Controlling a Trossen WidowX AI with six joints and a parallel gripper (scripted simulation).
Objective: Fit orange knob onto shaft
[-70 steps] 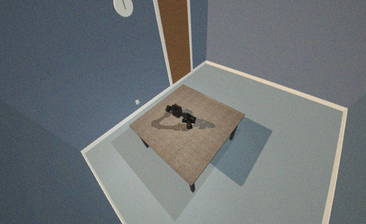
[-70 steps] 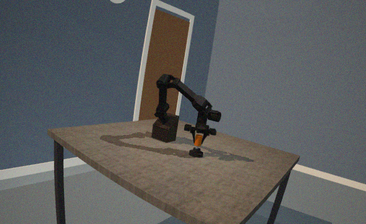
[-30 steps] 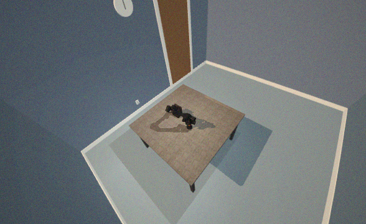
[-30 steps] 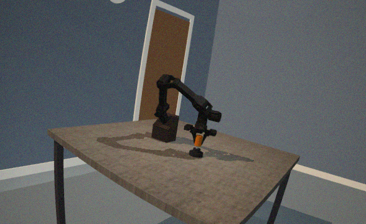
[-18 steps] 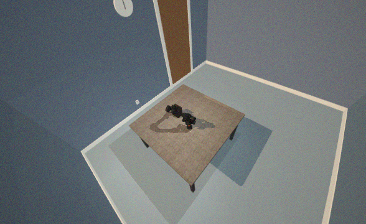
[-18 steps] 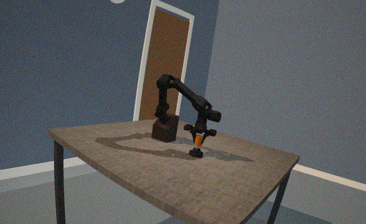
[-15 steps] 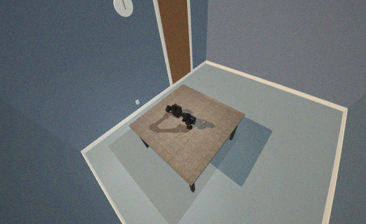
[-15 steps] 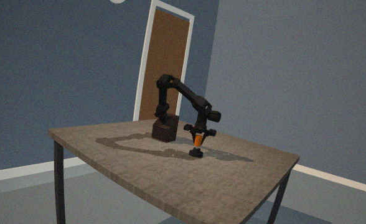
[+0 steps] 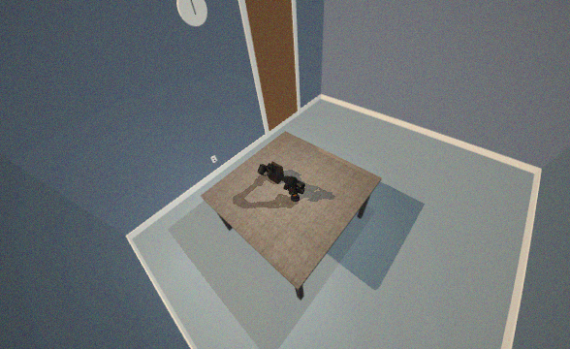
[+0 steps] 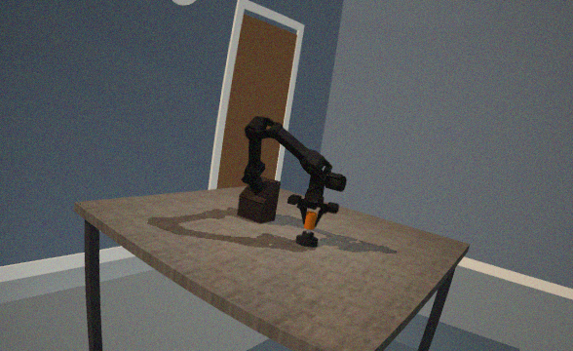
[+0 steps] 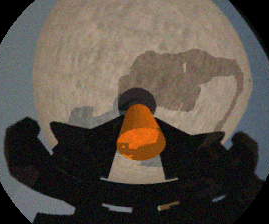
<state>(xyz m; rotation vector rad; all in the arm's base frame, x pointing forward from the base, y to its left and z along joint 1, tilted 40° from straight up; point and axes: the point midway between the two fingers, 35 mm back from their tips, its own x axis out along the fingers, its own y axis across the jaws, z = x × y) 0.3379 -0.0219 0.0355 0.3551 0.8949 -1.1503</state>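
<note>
My gripper (image 10: pixel 310 217) (image 11: pixel 138 119) (image 9: pixel 295 195) is shut on the orange knob (image 10: pixel 310 220) (image 11: pixel 139 135) (image 9: pixel 295 197) and points straight down. It holds the knob upright in the air, a short way above the dark round pedestal (image 10: pixel 307 239) (image 11: pixel 137 99). In the wrist view the pedestal peeks out just beyond the knob's lower end. The silver shaft is hidden behind the knob, or too small to make out. The knob's hole is out of sight underneath it.
The arm's dark base block (image 10: pixel 259 201) (image 9: pixel 271 171) stands on the brown table (image 10: pixel 345 288) (image 9: pixel 290 242) behind and left of the pedestal. The table's edges are far from the gripper. A brown door (image 10: pixel 257 97) is in the wall behind.
</note>
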